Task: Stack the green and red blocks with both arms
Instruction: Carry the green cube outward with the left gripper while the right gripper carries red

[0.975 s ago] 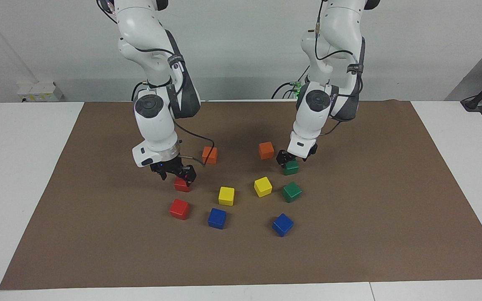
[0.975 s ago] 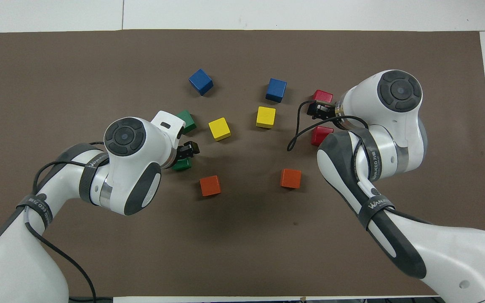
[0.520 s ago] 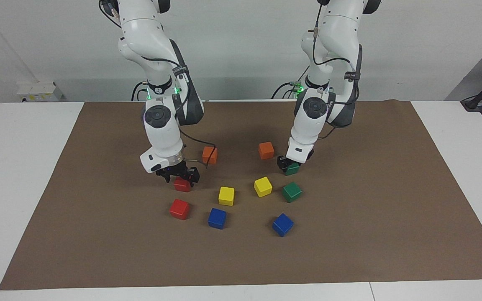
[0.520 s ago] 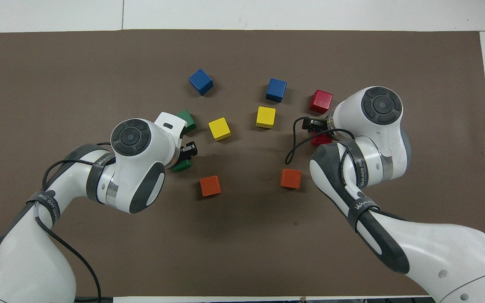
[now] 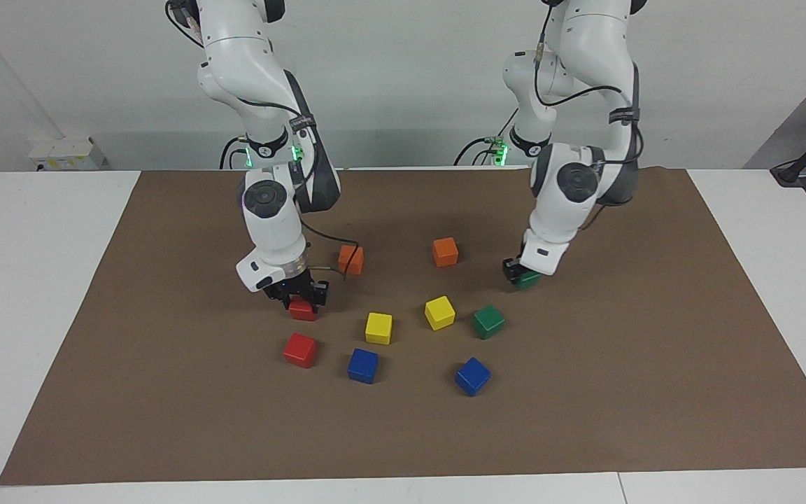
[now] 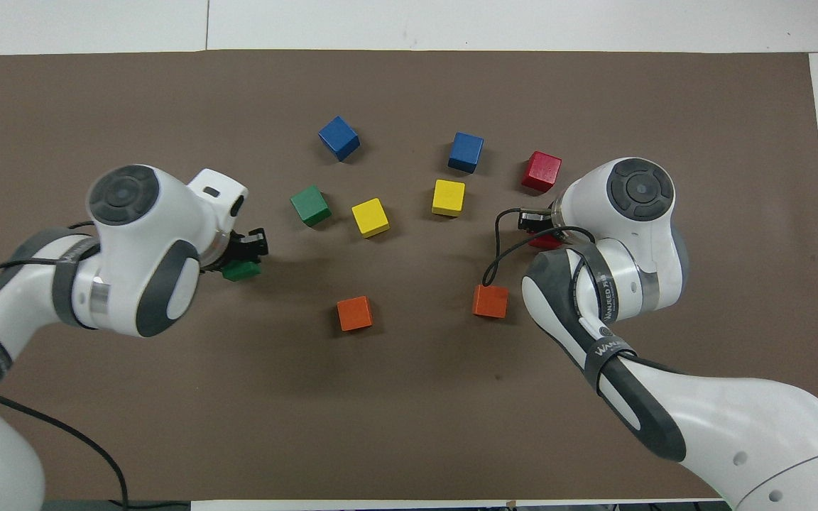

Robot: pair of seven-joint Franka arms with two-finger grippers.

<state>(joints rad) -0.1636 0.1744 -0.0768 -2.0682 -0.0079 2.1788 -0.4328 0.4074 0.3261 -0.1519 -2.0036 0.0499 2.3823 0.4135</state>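
My left gripper (image 5: 519, 271) is shut on a dark green block (image 5: 529, 281) and holds it low over the brown mat; both show in the overhead view, the gripper (image 6: 247, 250) and the block (image 6: 242, 270). The second green block (image 5: 488, 321) sits free on the mat, beside a yellow cube. My right gripper (image 5: 299, 292) is down over a red block (image 5: 303, 309) that rests on the mat, mostly hidden under the wrist in the overhead view (image 6: 545, 241). The second red block (image 5: 300, 350) lies farther from the robots.
Two yellow cubes (image 5: 378, 327) (image 5: 439, 312) and two blue cubes (image 5: 362, 365) (image 5: 473, 376) lie mid-mat. Two orange cubes (image 5: 350, 260) (image 5: 446, 252) sit nearer to the robots. The right arm's black cable (image 5: 336, 262) hangs by one orange cube. The brown mat (image 5: 655, 392) covers the white table.
My left gripper has carried its green block sideways toward the left arm's end of the table, uncovering the rest of the free green block from above. My right gripper has sunk lower over its red block, which stayed put.
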